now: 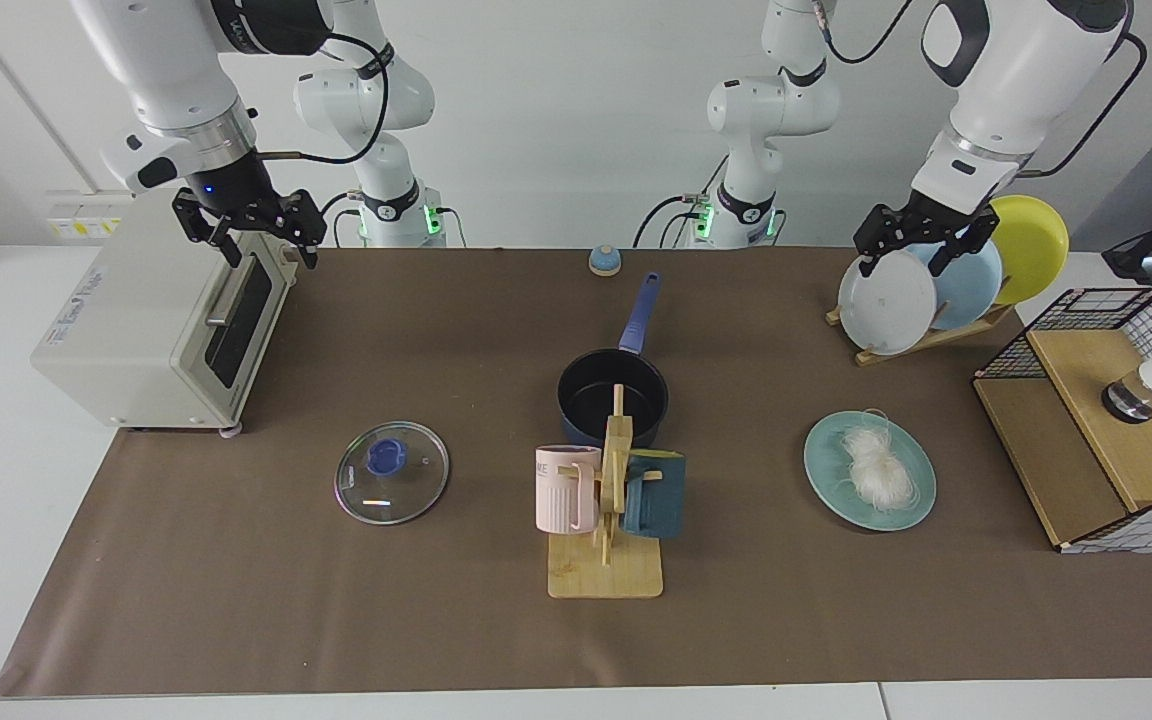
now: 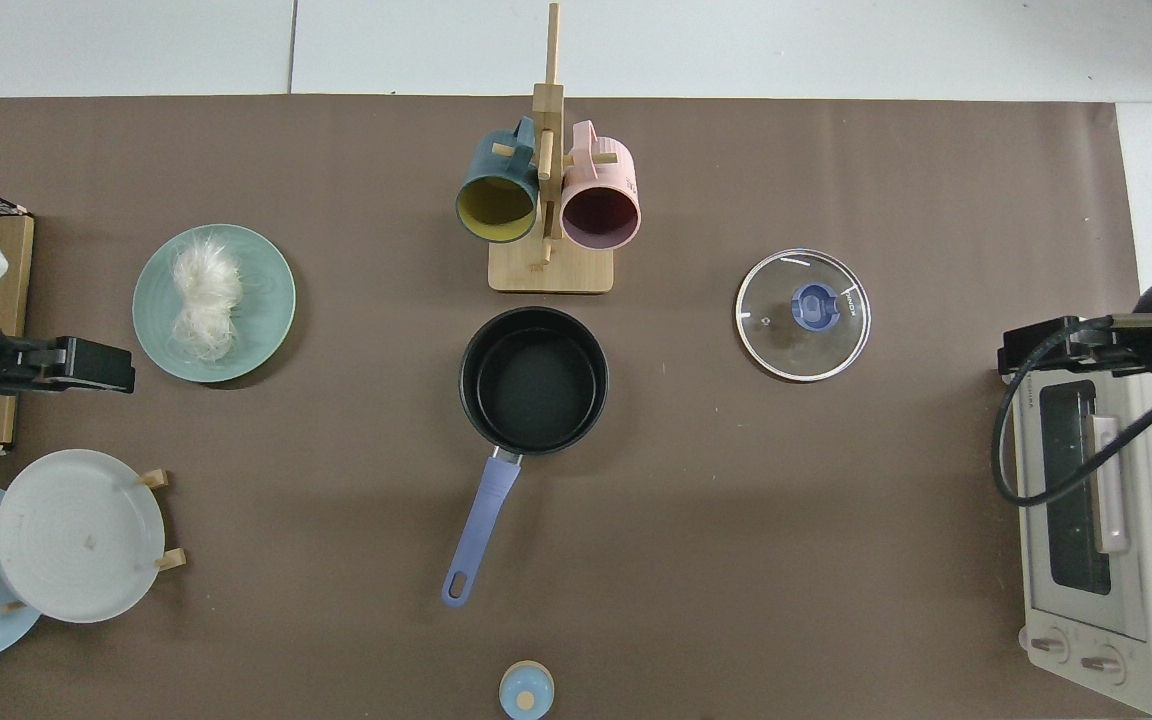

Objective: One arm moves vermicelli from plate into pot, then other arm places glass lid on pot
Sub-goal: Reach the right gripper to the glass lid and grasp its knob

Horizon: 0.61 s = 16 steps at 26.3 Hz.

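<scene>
Vermicelli point(image 1: 876, 468) sits on the plate point(image 1: 829, 478), below the left gripper point(image 1: 921, 253), fingers apart, likely nearer; right gripper point(image 1: 258, 241), also spread, over the toaster point(image 1: 136, 310).

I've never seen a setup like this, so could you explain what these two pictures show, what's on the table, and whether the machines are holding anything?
These are two robot arms at a table, one picture taken from across it, the other from above. The right end effector hangs open above the toaster oven; the left end effector hangs open beside the plate rack. Neither holds anything. On the brown mat lie a teal plate bearing vermicelli, an empty navy pot, a glass lid lying flat, and a mug stand with two mugs.
</scene>
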Motion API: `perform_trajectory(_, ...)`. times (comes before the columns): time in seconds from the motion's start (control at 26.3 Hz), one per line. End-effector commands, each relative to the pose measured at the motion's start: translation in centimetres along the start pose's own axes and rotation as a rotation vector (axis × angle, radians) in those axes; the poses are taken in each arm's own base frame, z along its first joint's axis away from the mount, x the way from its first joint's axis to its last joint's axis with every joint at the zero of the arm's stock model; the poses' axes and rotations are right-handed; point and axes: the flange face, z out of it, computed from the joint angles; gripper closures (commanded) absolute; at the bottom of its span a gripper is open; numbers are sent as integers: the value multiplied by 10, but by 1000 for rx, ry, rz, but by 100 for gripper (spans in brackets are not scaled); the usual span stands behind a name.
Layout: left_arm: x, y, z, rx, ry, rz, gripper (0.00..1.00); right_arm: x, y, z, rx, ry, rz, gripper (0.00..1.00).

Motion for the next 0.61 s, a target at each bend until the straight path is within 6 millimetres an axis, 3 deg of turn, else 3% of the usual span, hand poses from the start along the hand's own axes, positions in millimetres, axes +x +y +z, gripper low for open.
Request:
perform_trajectory(0.0,-2,1,-3,-8,-7,-12,0,28,-15,15,33,-12,-47,0)
perform_trajectory(0.27,-2,1,-3,-8,-7,-12,0,63,-25,33,33,5,-57,0)
perform_trajectory(0.38,-2,1,-3,-8,-7,-12,0,73,-45,43,30,10,-85,0)
perform_trajectory(0.57,-2,1,-3,-8,-7,-12,0,97,-55,66,30,-4,-91,0)
